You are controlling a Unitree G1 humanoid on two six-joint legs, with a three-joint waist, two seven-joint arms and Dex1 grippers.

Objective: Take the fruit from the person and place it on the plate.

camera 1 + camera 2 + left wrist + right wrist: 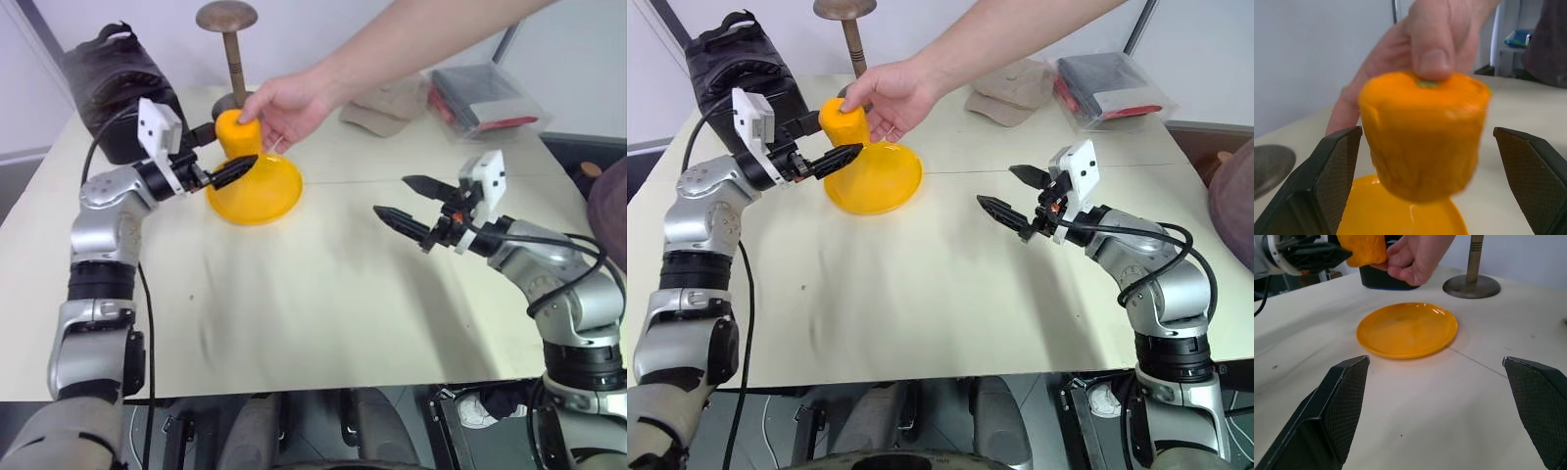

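Right claw open, idle near right | fruit in person's hand above plate, far left | left claw open, straddling fruit | step: handover | next: close on fruit

We see a pale cream table carrying a few bystanders. At its far left corner sits a black bag, soft and bulky. Just beside it, along the far edge, a brown wooden stand rises upright on a round base, topped with a domed cap. Further right along the far edge lies a beige cap, and next to that a clear plastic box with dark and red contents inside. A thin straight seam runs across the table surface.
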